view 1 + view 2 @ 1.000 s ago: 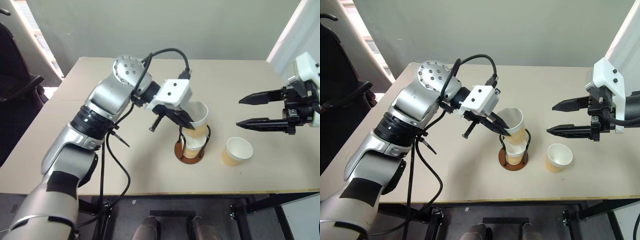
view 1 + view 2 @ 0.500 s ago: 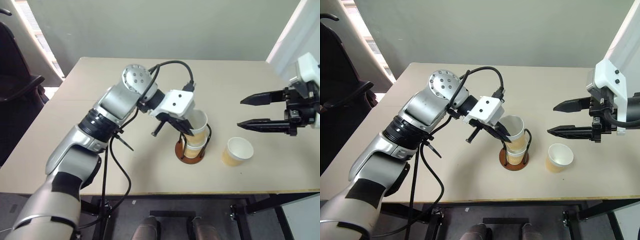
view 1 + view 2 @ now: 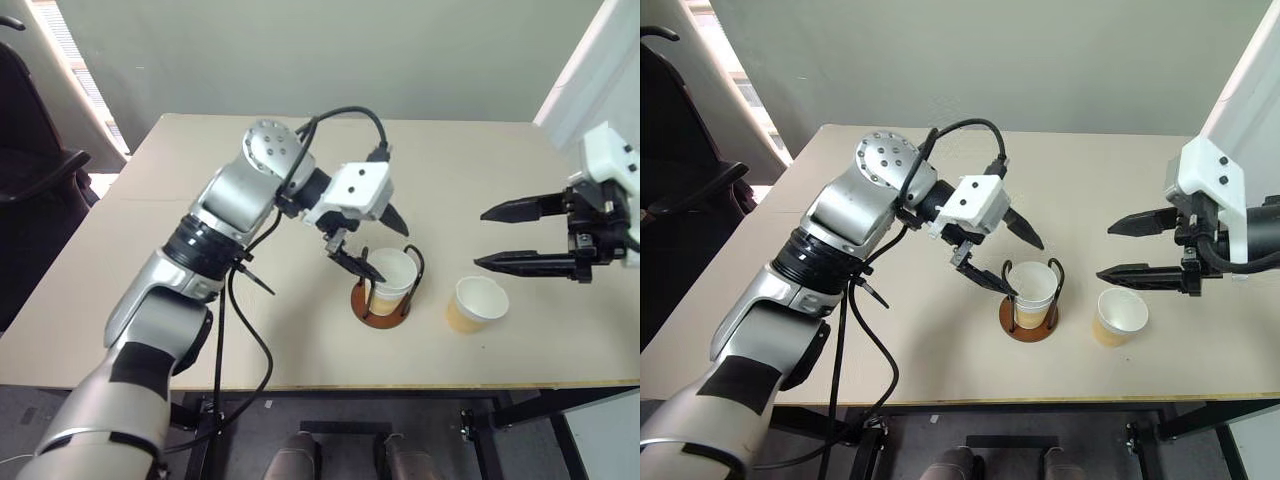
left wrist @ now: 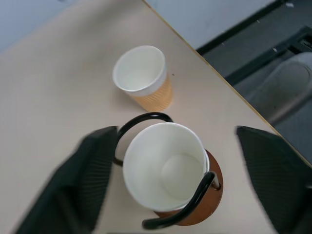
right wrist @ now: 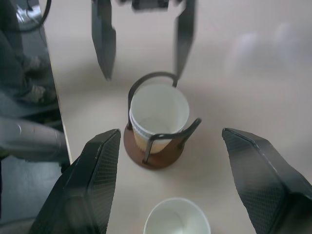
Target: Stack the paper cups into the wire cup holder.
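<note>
Cups nested in the wire cup holder (image 3: 1030, 318) sit seated and released; the left tool (image 3: 1012, 256) hangs over them, fingers apart. One paper cup (image 3: 1118, 316) waits on the worktop (image 3: 920, 340) just beside it, under the right tool (image 3: 1120, 247), fingers spread, empty.

Beige table (image 3: 150, 250) w/ a black metal frame (image 3: 500, 410) underneath, grey floor below. Pale wall behind. Dark chair (image 3: 30, 150), prob. an office one, off the table's left side; bright window strip (image 3: 75, 60) nearby

Bare table (image 3: 540, 180) around holder (image 3: 383, 300), loose cup (image 3: 476, 303).
</note>
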### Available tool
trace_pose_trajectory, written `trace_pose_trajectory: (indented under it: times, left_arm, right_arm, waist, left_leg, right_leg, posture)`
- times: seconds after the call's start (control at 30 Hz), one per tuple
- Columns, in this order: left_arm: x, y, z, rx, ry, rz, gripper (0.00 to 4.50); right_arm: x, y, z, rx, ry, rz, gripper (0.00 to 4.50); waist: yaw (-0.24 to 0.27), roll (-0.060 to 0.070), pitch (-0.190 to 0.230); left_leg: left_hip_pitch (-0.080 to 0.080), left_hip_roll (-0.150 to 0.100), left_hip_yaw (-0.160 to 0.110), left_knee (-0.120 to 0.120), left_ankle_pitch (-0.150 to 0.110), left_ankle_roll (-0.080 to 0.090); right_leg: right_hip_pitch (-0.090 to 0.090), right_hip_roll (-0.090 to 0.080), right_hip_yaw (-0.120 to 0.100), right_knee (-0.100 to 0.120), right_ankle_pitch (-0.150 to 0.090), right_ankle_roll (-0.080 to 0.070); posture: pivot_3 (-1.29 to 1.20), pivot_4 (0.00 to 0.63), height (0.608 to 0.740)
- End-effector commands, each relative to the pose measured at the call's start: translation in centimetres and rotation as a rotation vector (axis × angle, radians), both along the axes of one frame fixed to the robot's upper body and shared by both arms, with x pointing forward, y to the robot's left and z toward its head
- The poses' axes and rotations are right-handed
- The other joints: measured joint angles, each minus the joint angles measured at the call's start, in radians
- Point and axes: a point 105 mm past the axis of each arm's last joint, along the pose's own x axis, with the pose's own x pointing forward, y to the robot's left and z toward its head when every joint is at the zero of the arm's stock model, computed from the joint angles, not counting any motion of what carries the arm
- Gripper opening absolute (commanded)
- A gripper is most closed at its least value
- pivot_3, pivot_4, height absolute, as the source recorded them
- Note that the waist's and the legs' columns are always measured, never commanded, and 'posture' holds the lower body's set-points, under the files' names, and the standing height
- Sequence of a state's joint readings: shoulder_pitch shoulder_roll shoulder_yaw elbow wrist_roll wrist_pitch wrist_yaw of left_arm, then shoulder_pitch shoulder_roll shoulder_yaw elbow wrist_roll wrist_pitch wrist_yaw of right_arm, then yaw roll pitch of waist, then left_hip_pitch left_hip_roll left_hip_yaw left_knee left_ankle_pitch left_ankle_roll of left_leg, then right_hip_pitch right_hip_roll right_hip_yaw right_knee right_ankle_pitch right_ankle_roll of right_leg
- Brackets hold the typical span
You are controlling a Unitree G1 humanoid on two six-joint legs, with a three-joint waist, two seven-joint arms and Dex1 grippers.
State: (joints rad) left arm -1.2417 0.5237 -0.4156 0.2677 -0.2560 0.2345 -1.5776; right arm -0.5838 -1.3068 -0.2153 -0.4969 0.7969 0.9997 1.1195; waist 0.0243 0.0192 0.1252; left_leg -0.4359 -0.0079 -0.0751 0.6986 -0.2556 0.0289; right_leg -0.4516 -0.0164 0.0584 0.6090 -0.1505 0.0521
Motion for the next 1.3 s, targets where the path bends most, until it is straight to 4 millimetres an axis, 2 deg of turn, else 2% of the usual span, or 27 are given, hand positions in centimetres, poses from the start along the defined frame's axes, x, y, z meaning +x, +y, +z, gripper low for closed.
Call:
trace_pose_trajectory:
  times: [0.03,0.13,0.37,0.57,0.77,0.83,0.97,1.2,1.3]
  left_arm:
    - [-0.8,1.0,3.5,-0.106,0.007,-0.013,4.47]
    - [-1.1,2.8,4.9,-0.182,0.096,0.020,4.47]
    - [0.0,8.6,4.1,-0.212,0.178,0.214,4.47]
    - [0.1,10.1,3.6,-0.253,0.151,0.287,4.47]
    - [0.1,10.6,3.1,-0.268,0.153,0.338,4.47]
    - [0.0,10.6,3.0,-0.269,0.152,0.345,4.47]
    - [0.0,10.5,2.7,-0.270,0.152,0.351,4.50]
    - [0.1,10.4,2.4,-0.265,0.149,0.349,4.50]
    - [0.0,10.5,2.2,-0.257,0.150,0.347,4.50]
  right_arm:
    - [-0.3,-0.3,-1.0,-0.098,-0.018,-0.025,3.44]
    - [-0.9,-0.6,-3.5,-0.173,0.058,-0.046,3.44]
    - [-0.4,-1.3,-7.3,-0.284,0.107,-0.090,3.44]
    - [0.6,-2.1,-9.2,-0.343,0.105,-0.106,3.44]
    - [1.4,-2.6,-11.3,-0.418,0.114,-0.087,3.44]
    - [1.5,-2.1,-11.7,-0.419,0.116,-0.064,3.44]
    - [2.1,-1.4,-11.7,-0.424,0.093,-0.037,2.58]
    - [2.2,-1.2,-10.6,-0.433,0.065,-0.019,0.05]
    - [2.2,-1.8,-8.7,-0.439,0.038,-0.031,0.05]
  waist:
    - [0.000,0.000,0.000]
    - [0.001,0.000,0.000]
    - [-0.004,0.001,0.000]
    - [0.005,0.001,0.000]
    - [0.004,0.001,0.000]
    - [0.002,0.001,0.000]
    - [-0.001,0.001,0.000]
    - [-0.001,0.001,0.000]
    - [-0.001,0.001,0.000]
  left_leg:
    - [0.000,0.000,0.000,0.000,0.000,0.000]
    - [0.000,0.000,0.000,0.000,-0.001,0.000]
    - [0.001,0.000,0.001,0.000,-0.001,0.000]
    - [0.001,0.000,0.000,0.001,-0.002,0.001]
    - [0.001,0.000,0.001,0.001,-0.002,0.001]
    - [0.001,0.000,0.001,0.001,-0.002,0.001]
    - [0.001,0.000,0.001,0.001,-0.002,0.001]
    - [0.001,0.000,0.001,0.001,-0.002,0.001]
    - [0.001,0.000,0.001,0.001,-0.002,0.001]
  right_leg:
    - [0.000,0.000,0.000,0.000,0.000,0.000]
    - [0.000,0.000,0.000,-0.001,0.000,0.000]
    - [0.000,0.001,0.002,0.000,-0.001,0.001]
    - [0.000,0.001,0.001,0.000,-0.001,0.001]
    - [0.000,0.001,0.001,0.000,0.000,0.001]
    - [0.000,0.001,0.001,0.001,0.000,0.001]
    - [0.000,0.001,0.001,0.001,0.000,0.000]
    - [0.000,0.001,0.001,0.000,0.000,0.000]
    - [0.000,0.001,0.001,0.000,-0.001,-0.001]
  posture:
    - [0.00,0.150,0.740]
    - [0.00,0.150,0.740]
    - [0.00,0.150,0.740]
    - [0.00,0.150,0.740]
    - [0.00,0.150,0.740]
    - [0.00,0.150,0.740]
    - [0.00,0.150,0.740]
    - [0.00,0.150,0.740]
    - [0.00,0.150,0.740]
